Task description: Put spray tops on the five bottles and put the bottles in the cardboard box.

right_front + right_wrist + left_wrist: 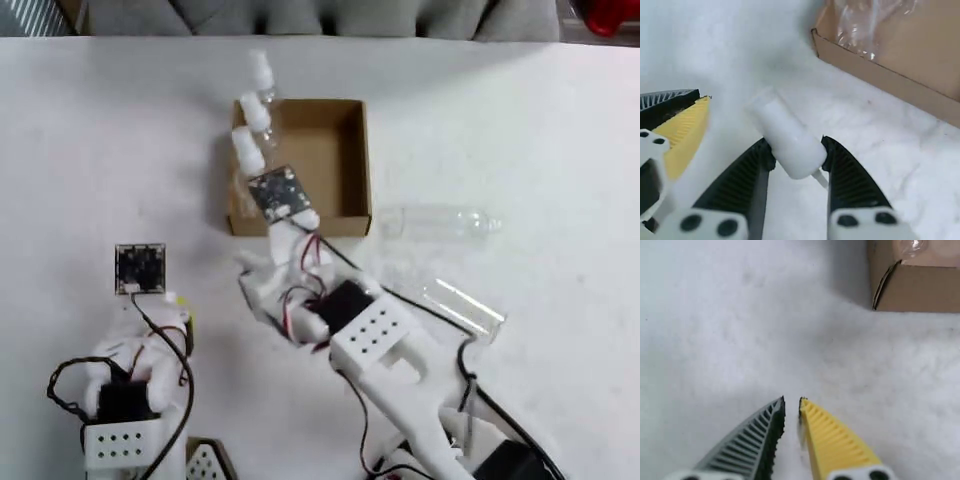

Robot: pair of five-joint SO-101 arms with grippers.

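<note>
The cardboard box [340, 165] lies open at the table's middle. Three bottles with white spray tops [252, 112] crowd its left side. Two clear uncapped bottles lie on the table, one [440, 222] right of the box and one [463, 307] nearer the front. My right gripper [796, 150] is shut on a white spray top [787, 137], low over the table just outside the box's wall [880, 75]. My left gripper [791, 405] is shut with nothing in it, above bare table with the box's corner [910, 287] ahead. Its yellow finger [682, 132] shows beside the right gripper.
The right arm [375, 340] stretches from the front right towards the box's front left corner, trailing black cables [470, 380]. The left arm [125, 400] sits at the front left. Bare white table spreads to the far left and far right.
</note>
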